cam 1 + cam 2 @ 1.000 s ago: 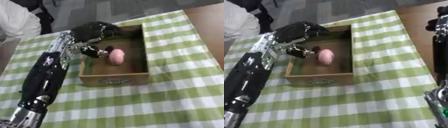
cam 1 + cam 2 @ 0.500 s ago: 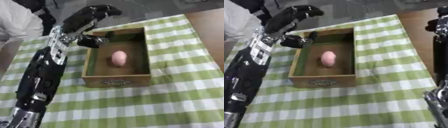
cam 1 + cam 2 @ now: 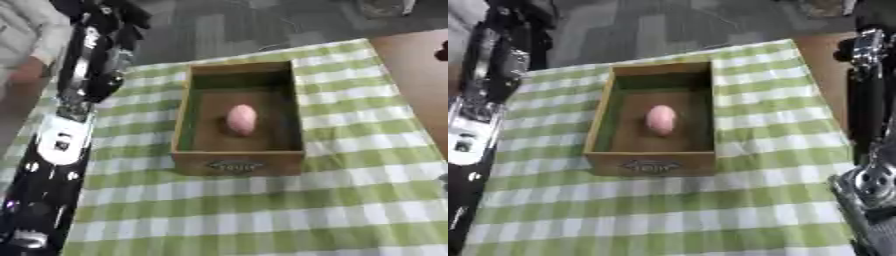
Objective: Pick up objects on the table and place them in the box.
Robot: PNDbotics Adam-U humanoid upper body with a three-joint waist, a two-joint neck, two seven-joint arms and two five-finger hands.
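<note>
Green-checked counter (image 3: 262,210) shows me only the pink egg (image 3: 241,119) boxed, right of my left robot hand (image 3: 118,15), finger state unclear.

Left hand (image 3: 118,15): raised at the far left, beyond the box's (image 3: 238,161) far left corner, blurred; fingers cannot be made out. To its right and nearer, the box stands open-topped, walls upright on all four sides. Inside, a pink egg (image 3: 241,119) lies mid-floor; bare floor shows on every side of it. Below the hand, the left arm (image 3: 61,135) runs along the cloth's (image 3: 262,210) left edge, well apart from the box's left wall. Near the camera, the checked cloth lies bare in front of the box. Right arm (image 3: 868,100): fills the right edge, well apart from the box, with bare cloth between.
</note>
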